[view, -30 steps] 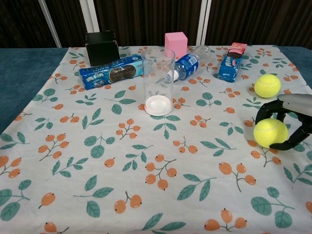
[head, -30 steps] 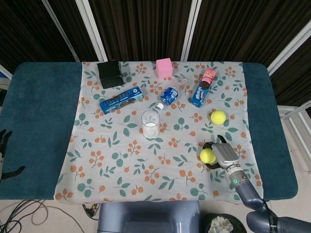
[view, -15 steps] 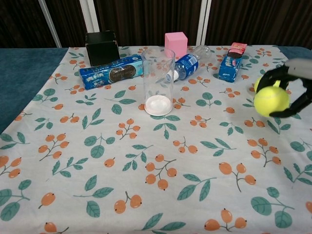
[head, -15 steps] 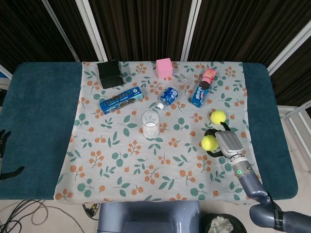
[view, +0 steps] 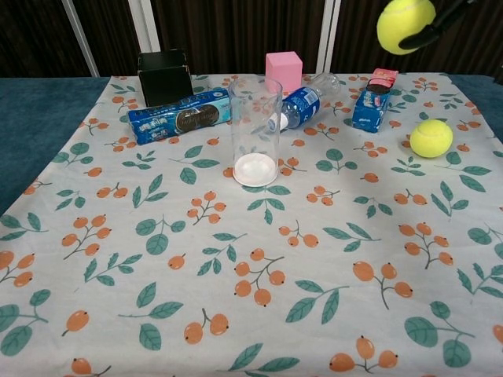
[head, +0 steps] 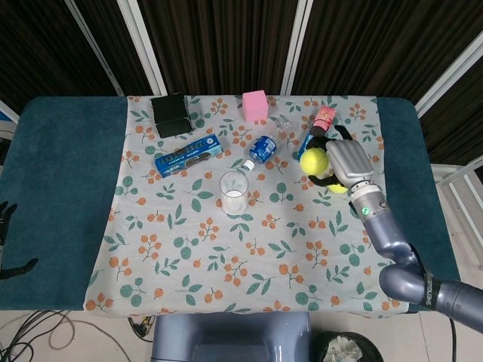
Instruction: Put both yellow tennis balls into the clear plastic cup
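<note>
My right hand [head: 346, 164] grips one yellow tennis ball [head: 312, 161] and holds it high above the cloth, to the right of the cup; in the chest view this held tennis ball [view: 405, 23] is at the top edge with dark fingers [view: 440, 17] around it. The other tennis ball [view: 431, 137] lies on the cloth at the right; the head view shows only a sliver of it [head: 337, 188] under my hand. The clear plastic cup [head: 233, 192] [view: 255, 129] stands upright mid-table. My left hand [head: 7, 234] shows at the far left edge, fingers apart, holding nothing.
Behind the cup lie a blue cookie pack [view: 179, 115], a water bottle [view: 302, 102] on its side and a blue-and-pink snack pack [view: 372, 100]. A black box [view: 164, 76] and a pink cube [view: 284, 71] stand at the back. A floral cloth [head: 189, 249] covers the table.
My right hand has lifted the gripped ball off the cloth and carried it up and away from me. The other ball, the cup and the left hand have not moved.
</note>
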Robot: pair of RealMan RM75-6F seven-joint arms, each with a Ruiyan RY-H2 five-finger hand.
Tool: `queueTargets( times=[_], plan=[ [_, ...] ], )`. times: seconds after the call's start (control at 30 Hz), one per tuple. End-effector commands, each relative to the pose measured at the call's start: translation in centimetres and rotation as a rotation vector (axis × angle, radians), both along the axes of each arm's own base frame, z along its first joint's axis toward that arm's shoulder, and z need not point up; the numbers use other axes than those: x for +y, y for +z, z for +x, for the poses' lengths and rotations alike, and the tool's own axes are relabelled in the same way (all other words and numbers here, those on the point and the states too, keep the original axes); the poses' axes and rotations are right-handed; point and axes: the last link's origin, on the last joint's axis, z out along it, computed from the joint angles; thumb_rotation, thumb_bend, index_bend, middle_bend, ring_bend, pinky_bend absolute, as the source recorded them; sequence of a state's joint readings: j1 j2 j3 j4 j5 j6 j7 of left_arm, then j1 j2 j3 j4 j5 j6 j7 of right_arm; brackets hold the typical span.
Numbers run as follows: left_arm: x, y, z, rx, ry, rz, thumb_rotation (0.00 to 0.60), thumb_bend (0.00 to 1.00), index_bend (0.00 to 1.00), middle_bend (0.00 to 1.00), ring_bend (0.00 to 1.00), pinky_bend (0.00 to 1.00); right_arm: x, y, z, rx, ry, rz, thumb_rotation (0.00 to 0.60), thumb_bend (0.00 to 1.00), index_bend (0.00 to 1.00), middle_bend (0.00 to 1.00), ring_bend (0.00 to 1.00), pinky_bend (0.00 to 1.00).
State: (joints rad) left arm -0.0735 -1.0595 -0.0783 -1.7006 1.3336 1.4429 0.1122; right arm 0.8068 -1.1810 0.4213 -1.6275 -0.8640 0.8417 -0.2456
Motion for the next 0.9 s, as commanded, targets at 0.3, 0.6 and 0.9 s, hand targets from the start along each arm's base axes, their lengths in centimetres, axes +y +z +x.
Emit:
queueTargets(
  times=[0.3, 0.6, 0.9],
  plan=[
    [0.0, 0.2, -0.1, -0.006, 0.001, 0.007, 0.600, 0.02, 0.00, 0.00, 0.00, 0.00, -2.7, -3.1, 5.2, -0.033, 0.019, 0.062, 0.600, 0.42, 0.50, 0.49, 0.56, 0.09],
    [0.1, 0.1, -0.1, -0.008, 0.001, 0.001, 0.600, 0.02, 0.00, 0.00, 0.00, 0.00, -2.2, -6.0, 6.7, -0.057, 0.029, 0.115, 0.600, 0.42, 0.50, 0.48, 0.56, 0.07],
    [0.1, 0.2, -0.2, -0.008, 0.006, 0.006, 0.600, 0.02, 0.00, 0.00, 0.00, 0.00, -1.5, -7.6, 7.9, -0.074, 0.062, 0.140, 0.600, 0.42, 0.50, 0.47, 0.56, 0.07]
  ],
)
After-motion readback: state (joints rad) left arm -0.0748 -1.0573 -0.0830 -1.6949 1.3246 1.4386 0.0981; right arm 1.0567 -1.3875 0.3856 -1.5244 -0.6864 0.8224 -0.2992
